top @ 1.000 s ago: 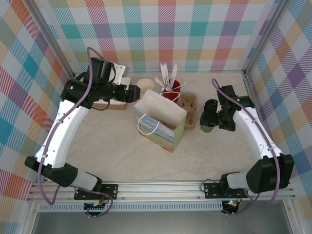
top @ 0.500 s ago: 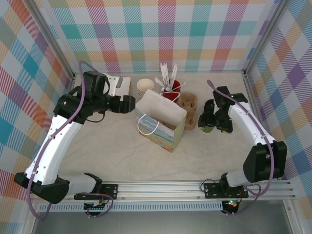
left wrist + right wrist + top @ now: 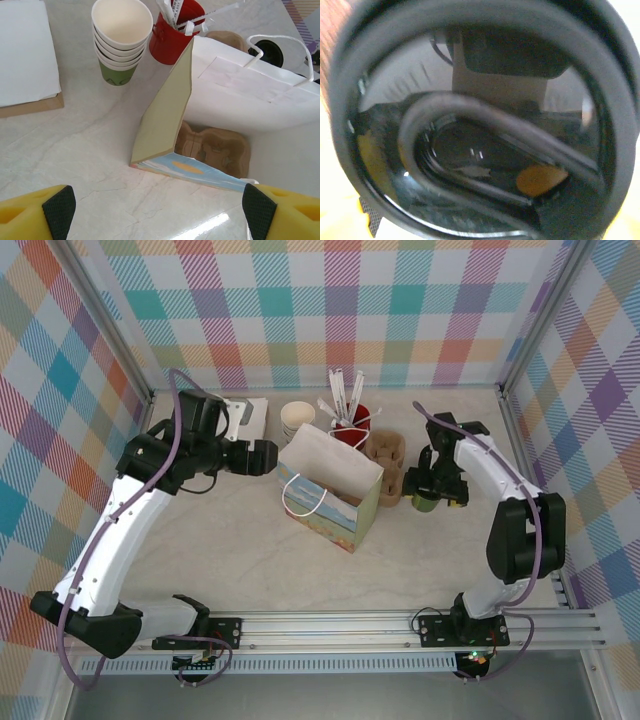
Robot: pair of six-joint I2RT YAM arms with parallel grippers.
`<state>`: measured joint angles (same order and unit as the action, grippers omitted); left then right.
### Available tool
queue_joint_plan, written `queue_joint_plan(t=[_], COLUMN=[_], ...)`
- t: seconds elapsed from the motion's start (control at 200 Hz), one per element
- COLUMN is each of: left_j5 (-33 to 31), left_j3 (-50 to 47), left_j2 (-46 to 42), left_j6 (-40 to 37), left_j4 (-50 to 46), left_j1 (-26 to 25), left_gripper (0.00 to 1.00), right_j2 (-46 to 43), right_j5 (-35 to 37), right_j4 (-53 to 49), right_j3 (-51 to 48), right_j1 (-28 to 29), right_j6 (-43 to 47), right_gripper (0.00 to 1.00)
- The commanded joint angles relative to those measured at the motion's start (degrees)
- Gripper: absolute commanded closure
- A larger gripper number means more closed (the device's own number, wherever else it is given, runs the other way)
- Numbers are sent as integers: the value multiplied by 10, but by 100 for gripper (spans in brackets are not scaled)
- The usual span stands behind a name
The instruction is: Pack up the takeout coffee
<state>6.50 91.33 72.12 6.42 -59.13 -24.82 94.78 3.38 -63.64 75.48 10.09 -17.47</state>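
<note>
The white paper bag [image 3: 330, 480] stands mouth-up at the middle of the surface [image 3: 230, 540]. In the left wrist view a moulded cardboard tray [image 3: 212, 147] lies on its floor, presumably so a cup can be lowered straight in and seated. The takeout coffee [image 3: 425, 504] stands toward the right edge, just right of a second cardboard carrier [image 3: 385, 465] that sits against the bag. The right arm folds at the elbow and bends its wrist down over the cup, so the right hand [image 3: 432, 483] straddles it from above. The black lid [image 3: 470, 125] sits very close to that wrist camera, and I cannot tell whether the fingers actually clamp the cup. The left arm reaches across, its left hand [image 3: 262, 455] spread wide beside the bag's left side, likely ready to steady it.
</note>
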Motion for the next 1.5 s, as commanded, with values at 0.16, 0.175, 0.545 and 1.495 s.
queue_joint_plan(t=[0.16,0.175,0.545,1.495], left_j5=[-11,-11,-13,-16], left_j3=[-6,-7,-14,-2], left_j2=[-15,-15,-16,-12], left_j6=[-11,-12,-16,-12], left_j4=[11,10,8,10], left_j1=[9,9,9,9], left_gripper=[11,11,11,10], right_j2=[48,51,99,92], right_j5=[21,21,18,16], right_j4=[8,9,15,3], right_j3=[50,52,90,78], right_j1=[-5,-5,-12,-13], right_j6=[14,15,31,29], right_gripper=[0,0,0,11])
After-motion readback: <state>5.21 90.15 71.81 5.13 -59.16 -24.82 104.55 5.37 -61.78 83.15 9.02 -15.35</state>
